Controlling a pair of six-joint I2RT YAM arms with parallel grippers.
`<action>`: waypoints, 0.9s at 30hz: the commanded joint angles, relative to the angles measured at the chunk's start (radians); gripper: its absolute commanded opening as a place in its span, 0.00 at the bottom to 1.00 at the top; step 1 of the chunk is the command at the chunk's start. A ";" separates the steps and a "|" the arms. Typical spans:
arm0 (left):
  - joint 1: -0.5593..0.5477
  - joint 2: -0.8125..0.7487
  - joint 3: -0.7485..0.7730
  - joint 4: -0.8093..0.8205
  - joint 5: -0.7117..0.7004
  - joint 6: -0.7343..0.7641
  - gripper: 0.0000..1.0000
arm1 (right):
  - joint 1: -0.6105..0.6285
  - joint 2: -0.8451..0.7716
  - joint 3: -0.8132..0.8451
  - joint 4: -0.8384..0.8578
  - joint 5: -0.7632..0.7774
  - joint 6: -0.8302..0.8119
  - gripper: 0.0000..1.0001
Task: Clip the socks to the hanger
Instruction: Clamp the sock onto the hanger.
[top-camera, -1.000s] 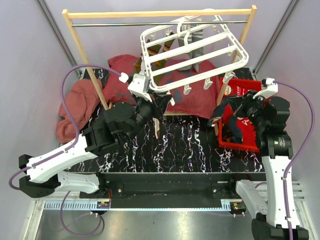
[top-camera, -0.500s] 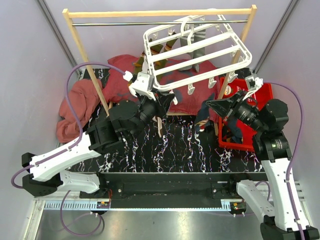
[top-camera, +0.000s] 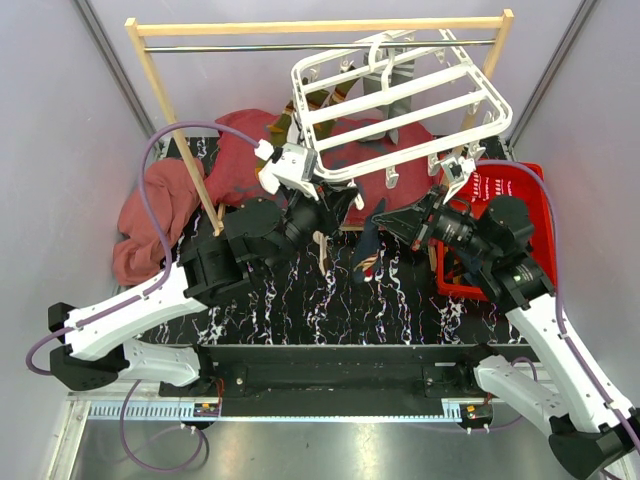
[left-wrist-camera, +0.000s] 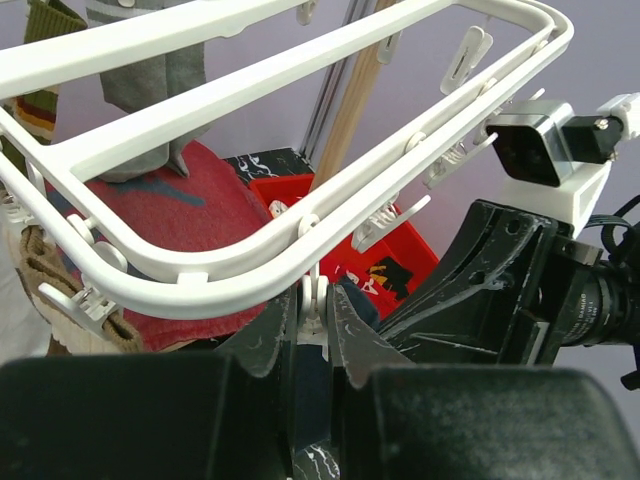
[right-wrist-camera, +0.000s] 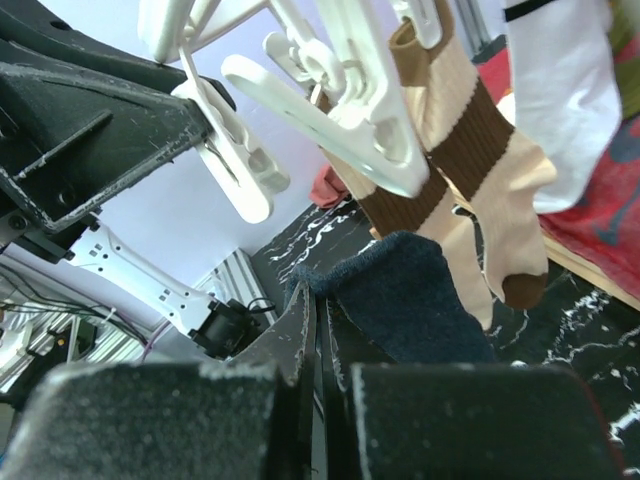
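Our left pincer (left-wrist-camera: 314, 335) is clamped on a clip (left-wrist-camera: 313, 295) at the near rail of the hanger (left-wrist-camera: 200, 272). Our right pincer (right-wrist-camera: 318, 330) grips the navy sock (right-wrist-camera: 410, 300), which hangs long-axis downward just below that rail, right of the clip.

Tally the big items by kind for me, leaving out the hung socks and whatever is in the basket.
White hanger: 1
Wooden rail frame: 1
Red basket: 1
Red cloths outside the basket: 2
Navy sock in the right gripper: 1
Total: 6
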 joint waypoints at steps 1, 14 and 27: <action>0.005 0.005 0.032 0.068 0.035 -0.005 0.07 | 0.037 0.014 0.000 0.132 0.044 0.020 0.00; 0.004 -0.007 0.011 0.068 0.060 -0.023 0.07 | 0.058 0.042 0.013 0.178 0.110 0.026 0.00; 0.005 -0.024 -0.035 0.113 0.055 0.009 0.07 | 0.060 0.048 0.042 0.241 0.095 0.120 0.00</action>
